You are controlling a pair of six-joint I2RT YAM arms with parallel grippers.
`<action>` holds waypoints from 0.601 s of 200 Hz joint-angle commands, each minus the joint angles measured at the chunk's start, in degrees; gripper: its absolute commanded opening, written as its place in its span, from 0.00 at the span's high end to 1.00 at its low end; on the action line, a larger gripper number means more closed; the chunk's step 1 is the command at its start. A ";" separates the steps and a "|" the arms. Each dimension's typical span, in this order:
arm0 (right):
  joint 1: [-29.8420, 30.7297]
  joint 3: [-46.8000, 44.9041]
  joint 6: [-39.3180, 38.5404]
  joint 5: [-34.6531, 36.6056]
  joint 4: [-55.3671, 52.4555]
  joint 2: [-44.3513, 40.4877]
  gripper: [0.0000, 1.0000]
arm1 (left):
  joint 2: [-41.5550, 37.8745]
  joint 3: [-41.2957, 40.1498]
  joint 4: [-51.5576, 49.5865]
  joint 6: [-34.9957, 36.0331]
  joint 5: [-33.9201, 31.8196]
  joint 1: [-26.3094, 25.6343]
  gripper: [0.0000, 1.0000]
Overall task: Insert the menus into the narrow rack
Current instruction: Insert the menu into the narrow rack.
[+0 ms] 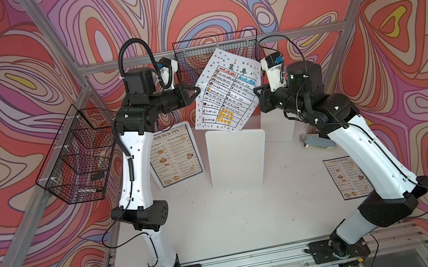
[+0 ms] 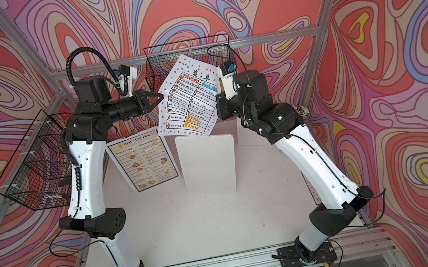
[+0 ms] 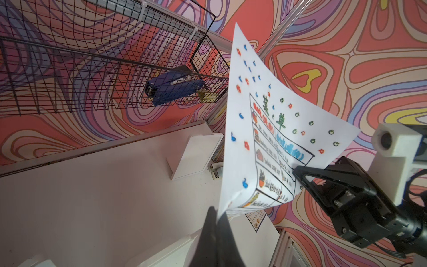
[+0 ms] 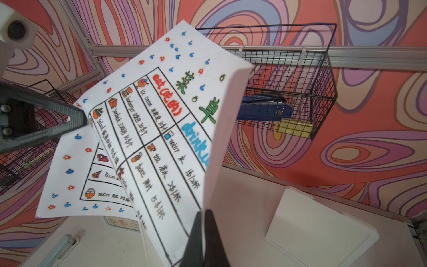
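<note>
Black wedge-shaped fingers of the left gripper (image 1: 198, 89) pressed together on the left margin of the white menu (image 1: 226, 93), thin paper pinched between the tips. Same at the right gripper (image 3: 297, 171): jaws closed tight on the opposite margin. Sheet held up in the air between the two, tilted, bowed and creased along its length, hand-drawn table and small coloured icons facing the top cameras. Lower edge just over the top of the narrow rack (image 1: 236, 160), smooth white upright panels with rounded corners; contact not clear. On the matt white table (image 1: 222, 222): larger DIM SUM INN menu (image 1: 175, 154), dark-bordered, standing upright left of the rack; smaller DIM SUM INN menu (image 1: 345, 178) flat, well to the right, partly under the right arm (image 1: 364, 149). Behind the held sheet, black wire basket (image 1: 216, 50) on the back rail, blue stapler (image 3: 175, 89) inside.
</note>
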 commanded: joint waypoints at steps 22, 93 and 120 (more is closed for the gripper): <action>-0.60 0.53 -0.36 5.31 -4.27 -1.63 1.00 | 0.40 -0.61 2.21 -1.47 -1.45 1.02 1.00; -0.64 -0.37 -0.93 7.03 -3.65 -1.51 1.00 | 3.25 -0.39 4.72 -0.12 -0.65 -0.57 1.00; -0.61 -3.40 -2.19 7.32 -0.96 -3.58 1.00 | 2.88 -0.91 4.82 3.36 -1.36 -3.10 1.00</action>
